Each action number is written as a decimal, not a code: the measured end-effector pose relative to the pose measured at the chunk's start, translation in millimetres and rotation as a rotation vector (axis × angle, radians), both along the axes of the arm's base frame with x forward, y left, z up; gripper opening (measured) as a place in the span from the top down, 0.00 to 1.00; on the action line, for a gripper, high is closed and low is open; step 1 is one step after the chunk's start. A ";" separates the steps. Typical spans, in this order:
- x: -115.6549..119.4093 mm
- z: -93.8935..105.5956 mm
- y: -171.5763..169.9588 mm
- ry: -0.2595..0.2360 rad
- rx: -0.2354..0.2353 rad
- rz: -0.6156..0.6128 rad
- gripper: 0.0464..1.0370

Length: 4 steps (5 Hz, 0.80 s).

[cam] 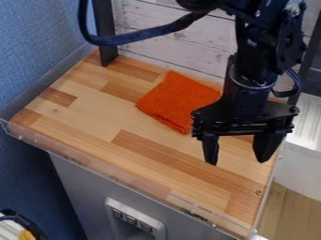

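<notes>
End effector (237,161), jaws apart; near orange cloth (177,100) (folded, squarish); wooden counter (94,110)

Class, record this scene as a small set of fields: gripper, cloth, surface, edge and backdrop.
gripper: black, open, nothing between its fingers, hanging over the counter
cloth: orange, folded, lying flat, nearest thing to the gripper
surface: counter of light and darker wood strips
edge: clear rim along the front
backdrop: pale boards behind, blue wall at the view's left
</notes>
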<state>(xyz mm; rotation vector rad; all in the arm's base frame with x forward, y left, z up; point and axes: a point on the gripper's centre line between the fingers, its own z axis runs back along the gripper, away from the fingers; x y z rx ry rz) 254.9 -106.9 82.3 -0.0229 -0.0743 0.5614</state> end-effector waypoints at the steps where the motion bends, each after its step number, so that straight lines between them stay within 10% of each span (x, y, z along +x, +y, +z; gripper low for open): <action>1: -2.1 1.4 1.0 0.016 0.028 -0.011 0.04; 4: 2.5 0.6 -1.5 0.095 0.063 -0.022 0.04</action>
